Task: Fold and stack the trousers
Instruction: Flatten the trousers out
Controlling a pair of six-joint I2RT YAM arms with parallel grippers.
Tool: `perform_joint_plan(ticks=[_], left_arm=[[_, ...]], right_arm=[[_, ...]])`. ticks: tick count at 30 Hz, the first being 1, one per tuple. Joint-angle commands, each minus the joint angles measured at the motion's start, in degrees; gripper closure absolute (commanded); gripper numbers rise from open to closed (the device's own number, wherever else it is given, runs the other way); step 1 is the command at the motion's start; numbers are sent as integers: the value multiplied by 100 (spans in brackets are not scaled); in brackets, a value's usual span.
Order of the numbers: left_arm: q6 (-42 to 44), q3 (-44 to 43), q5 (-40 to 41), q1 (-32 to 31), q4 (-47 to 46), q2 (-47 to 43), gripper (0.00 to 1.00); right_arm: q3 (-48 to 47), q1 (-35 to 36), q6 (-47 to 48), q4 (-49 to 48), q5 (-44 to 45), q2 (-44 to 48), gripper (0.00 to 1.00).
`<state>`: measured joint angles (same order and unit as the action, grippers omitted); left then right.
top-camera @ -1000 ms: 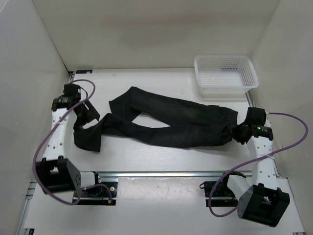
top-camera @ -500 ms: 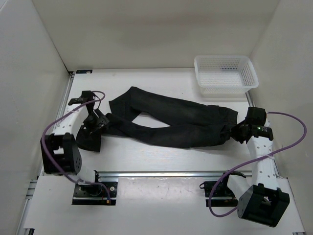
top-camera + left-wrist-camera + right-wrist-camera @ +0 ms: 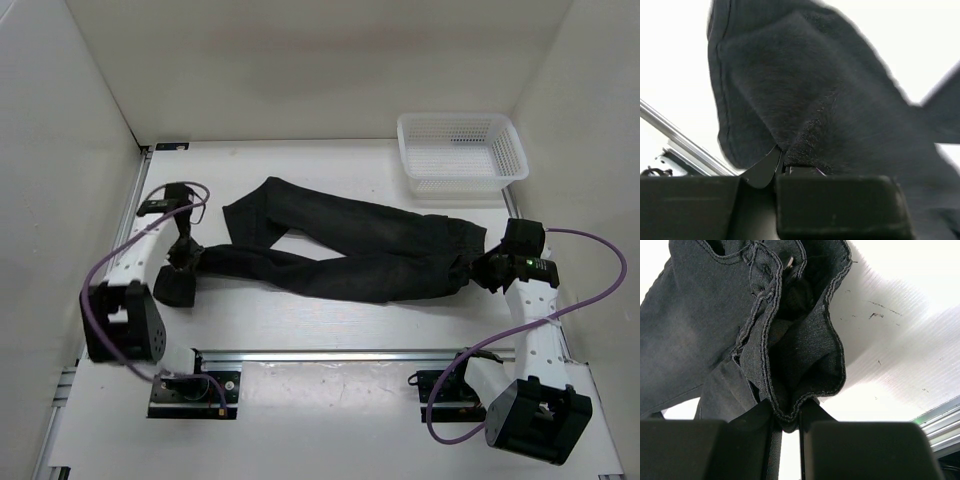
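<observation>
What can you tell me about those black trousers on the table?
The trousers are black and soft-looking, with stitched seams. They lie rumpled and unfolded on the white table, waistband to the right, both legs reaching left. The right gripper has its fingers shut on the waistband edge; the left gripper pinches the near leg by its end. Nothing else touches them.

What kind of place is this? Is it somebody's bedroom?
Probably a robot lab test booth, not a bedroom: plain white walls box in a white table, and two white robot arms fixed along a metal rail handle black soft-fabric trousers.
</observation>
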<state>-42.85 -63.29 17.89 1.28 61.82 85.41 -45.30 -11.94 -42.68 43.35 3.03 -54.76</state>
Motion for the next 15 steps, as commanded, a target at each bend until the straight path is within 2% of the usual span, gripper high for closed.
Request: perform_joint_plan(ticks=[1, 6, 8, 9, 10, 11, 12, 13, 14, 15], left_arm=[[197, -622, 575, 39, 190, -1034, 90], [487, -1851, 365, 92, 1128, -1140, 90], [1005, -2485, 207, 92, 1130, -1010, 90], [1137, -2713, 206, 92, 1130, -834, 86], [1269, -3159, 206, 92, 1130, -589, 75], [1323, -3425, 145, 92, 1130, -291, 53], [1323, -3723, 145, 92, 1130, 478, 15], [1462, -4466, 145, 196, 1078, 938, 0], [1525, -4995, 23, 267, 1295, 1456, 0], [1473, -5688, -31, 329, 1767, 2558, 0]], right_arm=[[-234, -10, -13, -169, -65, 45, 100], [-234, -10, 40, -169, -65, -17, 100], [-234, -10, 40, -169, -13, -17, 100], [-234, -10, 40, -169, -13, -17, 100], [-234, -10, 40, -222, -13, -17, 100], [-173, -10, 40, -222, -13, -17, 100], [-172, -10, 40, -274, -13, -69, 100], [-172, -10, 40, -275, -13, -70, 100], [-120, -10, 40, -275, -13, -70, 100], [-120, -10, 40, -327, -13, -70, 100]])
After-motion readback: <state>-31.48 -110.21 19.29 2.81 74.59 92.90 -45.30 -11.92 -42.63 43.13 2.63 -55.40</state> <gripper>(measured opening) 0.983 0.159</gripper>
